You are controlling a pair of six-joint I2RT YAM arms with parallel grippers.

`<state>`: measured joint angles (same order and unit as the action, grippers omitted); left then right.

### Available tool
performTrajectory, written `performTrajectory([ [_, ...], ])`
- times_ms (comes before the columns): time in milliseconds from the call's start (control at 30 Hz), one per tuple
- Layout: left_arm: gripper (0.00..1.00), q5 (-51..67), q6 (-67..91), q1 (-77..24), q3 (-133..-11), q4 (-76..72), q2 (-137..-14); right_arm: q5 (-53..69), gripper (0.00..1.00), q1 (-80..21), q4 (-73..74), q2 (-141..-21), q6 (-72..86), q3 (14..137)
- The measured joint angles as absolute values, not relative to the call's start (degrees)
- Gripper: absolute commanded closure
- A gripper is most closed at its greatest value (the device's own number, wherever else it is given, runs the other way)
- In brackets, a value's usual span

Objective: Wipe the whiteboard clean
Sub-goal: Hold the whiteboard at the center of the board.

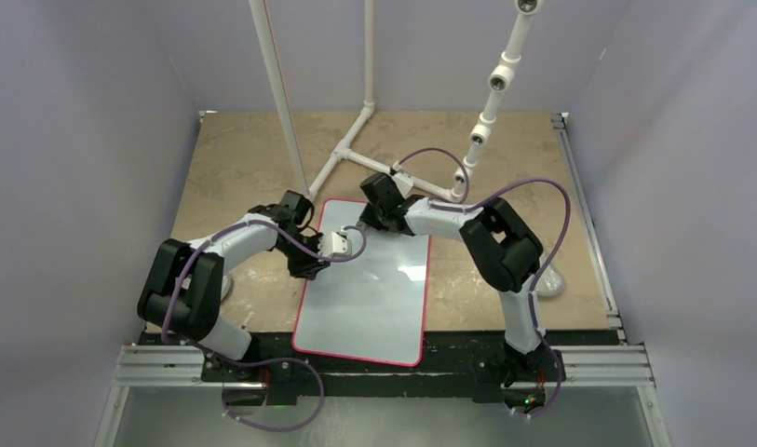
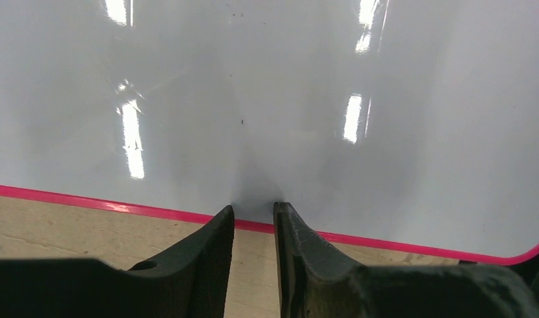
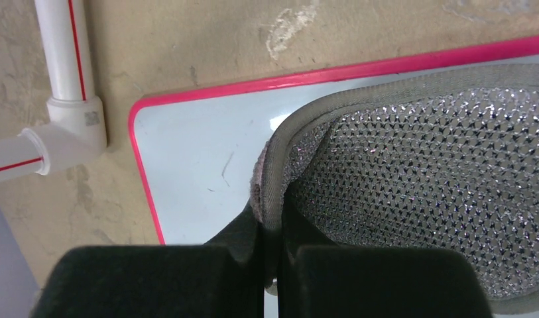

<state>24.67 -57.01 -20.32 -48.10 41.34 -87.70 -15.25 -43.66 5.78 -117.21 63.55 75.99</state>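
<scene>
Whiteboard (image 1: 365, 307): lies flat on the tan worktop (image 1: 235, 158), centred at its near edge, short side forward; surface nearly clean.
Right gripper (image 3: 270, 218): clamped on the rim of a grey mesh pad (image 3: 419, 179) resting near the board's far left corner.
Left gripper (image 2: 253, 211): fingers slightly parted, empty, at the board's left edge.

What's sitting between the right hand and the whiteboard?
Only the silver mesh pad, pinched by its edge in the right hand, lying on the whiteboard near a corner. Nothing else visible.
</scene>
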Motion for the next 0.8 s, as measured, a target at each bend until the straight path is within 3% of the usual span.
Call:
performTrajectory([
  [533,0.77,22.3,-60.7,-20.4,-46.7,37.2,-87.2,-7.6,1.0,-45.6,-3.8,-130.4,66.4,89.8],
  [800,0.73,20.2,-60.0,-20.6,-46.7,37.4,-85.8,-9.6,1.0,-45.4,-6.6,-116.4,67.8,69.1],
])
